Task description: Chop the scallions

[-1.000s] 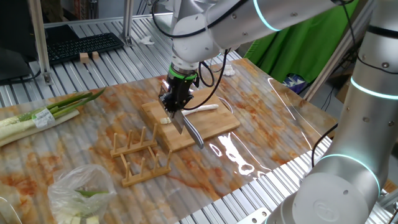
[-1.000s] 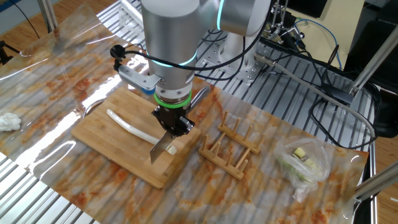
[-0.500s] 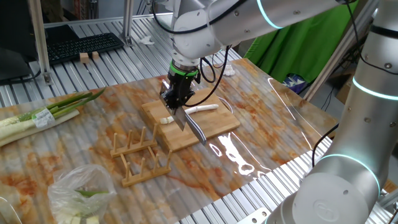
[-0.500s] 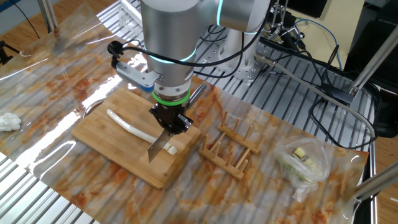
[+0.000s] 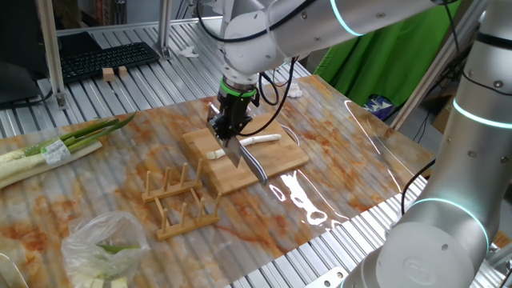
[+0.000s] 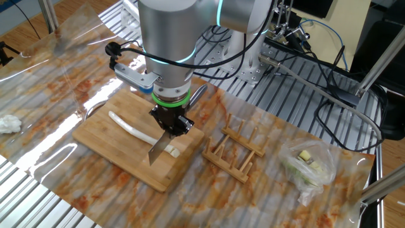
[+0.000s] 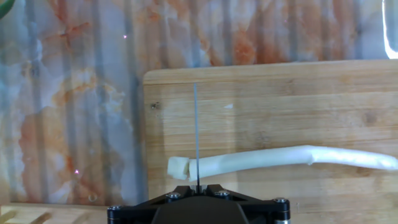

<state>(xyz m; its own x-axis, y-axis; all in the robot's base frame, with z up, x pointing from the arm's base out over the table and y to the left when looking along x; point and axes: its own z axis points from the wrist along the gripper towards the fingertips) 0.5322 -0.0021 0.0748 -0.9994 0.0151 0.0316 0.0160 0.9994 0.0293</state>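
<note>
**Scallions on the board, blade lined up near the cut end**

Scallions [image 7: 273, 158] lie as one pale curved stalk across the wooden board [image 6: 114, 142], which sits on the marbled table sheet [image 5: 336, 152] so the chopping has a firm, flat base. A short stub [image 6: 172, 151] rests just beside the stalk's end, apparently a piece already cut off. Over that end the arm [image 6: 168, 38] stands with its hand pointing down, and the gripper [image 6: 169, 123] is clamped tight on a knife [image 6: 158, 150], jaws nearly together on the flat of the blade. The blade hangs edge-down and crosses the stalk at a right angle; in the hand view it shows as a thin line close to the stalk's blunt end, a placement that would take off another short segment. Whether the edge touches the stalk is hard to tell. Off the board stand a wooden rack [image 6: 231, 152] and a plastic bag of green bits [image 6: 307, 166], clear of the knife's path.
</note>
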